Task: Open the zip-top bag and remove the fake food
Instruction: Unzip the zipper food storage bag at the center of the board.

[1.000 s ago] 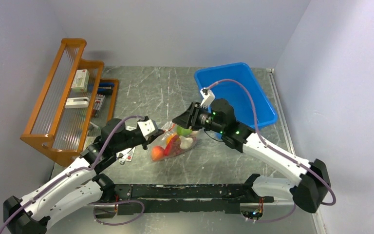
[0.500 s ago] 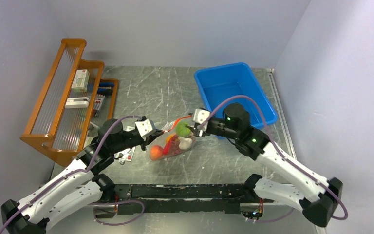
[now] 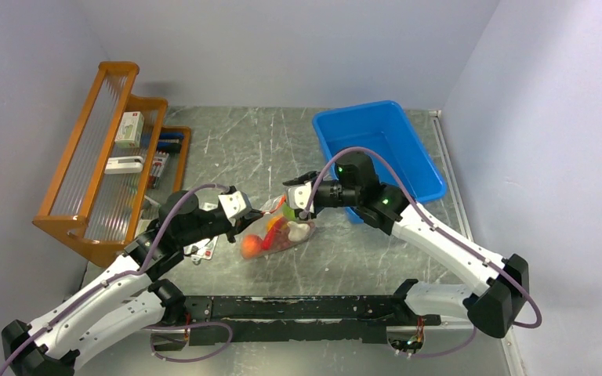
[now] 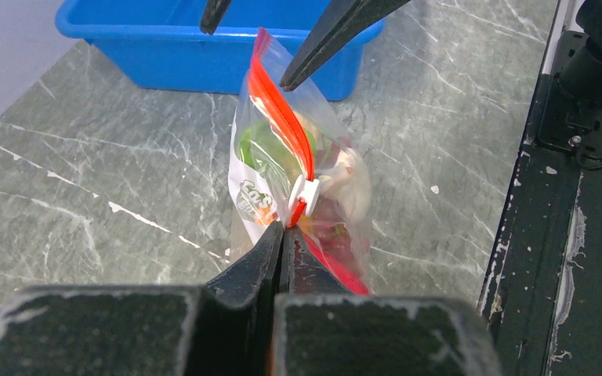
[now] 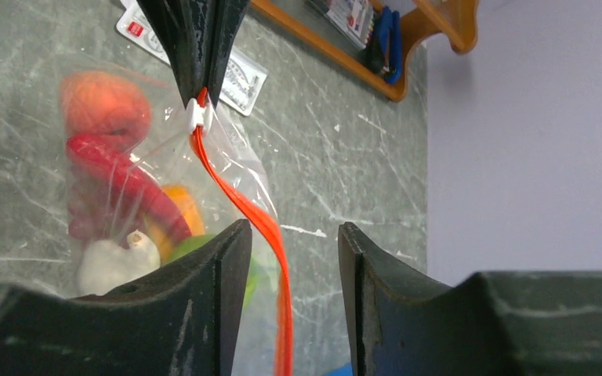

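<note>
Zip-top bag (image 3: 281, 232): mid-table, fake food (image 3: 254, 244) inside. Left gripper (image 4: 282, 233): pinching the bag's left end beside the white slider (image 4: 304, 196). Right gripper (image 5: 291, 231): spread, straddling the orange zip strip (image 5: 244, 208).

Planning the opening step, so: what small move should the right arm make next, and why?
Probably close the right end effector on the orange-red zip strip: its jaws stand open with the strip running between them, while the left end effector is shut on the zip-top bag right beside the white slider, anchoring that end.
</note>
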{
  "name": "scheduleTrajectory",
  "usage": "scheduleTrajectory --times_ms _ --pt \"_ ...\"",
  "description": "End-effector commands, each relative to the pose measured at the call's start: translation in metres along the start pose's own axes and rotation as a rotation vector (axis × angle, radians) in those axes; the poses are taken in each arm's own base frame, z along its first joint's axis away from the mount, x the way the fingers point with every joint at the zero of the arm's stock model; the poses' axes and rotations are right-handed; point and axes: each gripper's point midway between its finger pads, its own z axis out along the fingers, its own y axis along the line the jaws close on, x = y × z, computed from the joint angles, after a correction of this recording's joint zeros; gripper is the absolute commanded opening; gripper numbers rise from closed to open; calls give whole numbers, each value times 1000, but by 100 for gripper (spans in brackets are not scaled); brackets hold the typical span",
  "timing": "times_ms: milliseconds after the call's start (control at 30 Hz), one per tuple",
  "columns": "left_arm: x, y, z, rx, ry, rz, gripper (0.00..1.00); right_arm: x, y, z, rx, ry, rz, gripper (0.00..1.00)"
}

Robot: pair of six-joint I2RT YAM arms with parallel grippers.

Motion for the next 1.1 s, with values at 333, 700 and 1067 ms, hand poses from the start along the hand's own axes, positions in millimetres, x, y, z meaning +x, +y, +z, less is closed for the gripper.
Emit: scheduleTrajectory --times_ms 333,700,1067 --pt "-24 2 -4 -10 -47 -12 7 -4 18 11 -114 -34 -34 42" --pt "-25 3 -11 -35 -42 -26 15 -18 6 29 -43 -77 18 0" --pt "-52 18 -60 -225 -184 -83 76 -93 4 -7 -3 -338 503 0"
